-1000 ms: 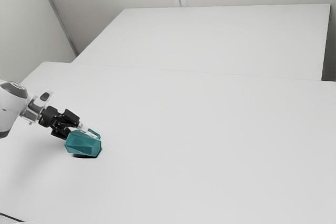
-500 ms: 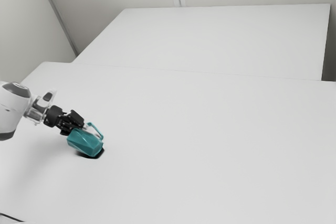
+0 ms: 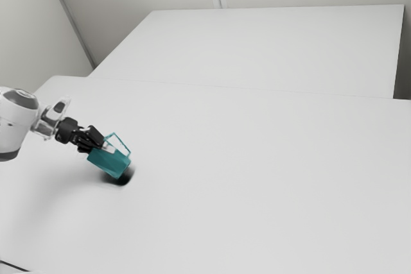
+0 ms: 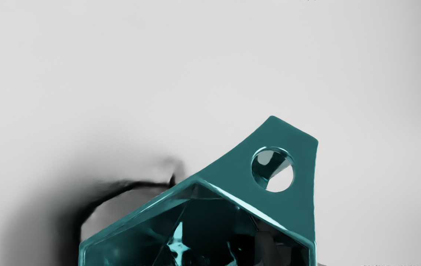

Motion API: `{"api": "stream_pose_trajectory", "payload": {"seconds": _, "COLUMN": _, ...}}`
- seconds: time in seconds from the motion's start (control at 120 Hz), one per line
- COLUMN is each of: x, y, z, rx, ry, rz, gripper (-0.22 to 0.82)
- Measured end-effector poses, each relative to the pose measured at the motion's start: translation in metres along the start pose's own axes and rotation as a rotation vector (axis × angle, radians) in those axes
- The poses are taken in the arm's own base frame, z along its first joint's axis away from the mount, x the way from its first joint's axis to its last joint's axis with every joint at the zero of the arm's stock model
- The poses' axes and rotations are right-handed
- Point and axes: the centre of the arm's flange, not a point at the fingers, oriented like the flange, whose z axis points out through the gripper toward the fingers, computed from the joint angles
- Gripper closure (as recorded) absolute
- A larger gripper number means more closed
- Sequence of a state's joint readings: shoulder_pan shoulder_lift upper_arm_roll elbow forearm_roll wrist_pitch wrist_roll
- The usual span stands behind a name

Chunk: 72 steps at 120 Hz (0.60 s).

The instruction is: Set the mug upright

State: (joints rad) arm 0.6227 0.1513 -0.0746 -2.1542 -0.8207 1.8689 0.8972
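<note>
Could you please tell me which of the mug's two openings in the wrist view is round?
The hole in the tab beside the mug's mouth; the mouth itself has straight edges meeting at corners.

Pictured in white and dark grey, with a smooth, rounded shell [image 3: 13,117] bearing a small dark mark, a pale-edged grey cap [image 3: 23,101] on top and a dark band [image 3: 8,156] along the lower rim. Fitted next with a paler, silvery wrist [image 3: 45,126], complete with a flared tab [image 3: 66,102] and a dark grey oval [image 3: 60,106]. Finished in black at the gripper [image 3: 110,149], with a stubby round collar [image 3: 65,130], angular, jointed links [image 3: 94,137] and light-coloured tips [image 3: 108,147].
</note>
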Motion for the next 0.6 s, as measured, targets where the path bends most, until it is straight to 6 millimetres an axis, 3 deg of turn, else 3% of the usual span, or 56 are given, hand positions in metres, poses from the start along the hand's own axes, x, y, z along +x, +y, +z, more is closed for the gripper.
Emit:
{"api": "stream_pose_trajectory", "payload": {"seconds": 0.067, "x": 0.016, "y": 0.020, "z": -0.002, "rx": 0.042, "ry": -0.024, "rz": 0.065, "gripper": 0.76}}
{"api": "stream_pose_trajectory", "payload": {"seconds": 0.192, "x": 0.074, "y": 0.072, "z": -0.008, "rx": 0.238, "ry": -0.131, "rz": 0.263, "gripper": 0.78}}
{"api": "stream_pose_trajectory", "payload": {"seconds": 0.258, "x": 0.100, "y": 0.085, "z": -0.006, "rx": 0.359, "ry": -0.202, "rz": 0.342, "gripper": 0.78}}
{"api": "stream_pose_trajectory", "payload": {"seconds": 0.383, "x": 0.125, "y": 0.075, "z": 0.006, "rx": 0.558, "ry": -0.325, "rz": 0.394, "gripper": 0.78}}
{"api": "stream_pose_trajectory", "payload": {"seconds": 0.6, "x": 0.128, "y": 0.051, "z": 0.014, "rx": 0.763, "ry": -0.313, "rz": 0.363, "gripper": 0.79}}
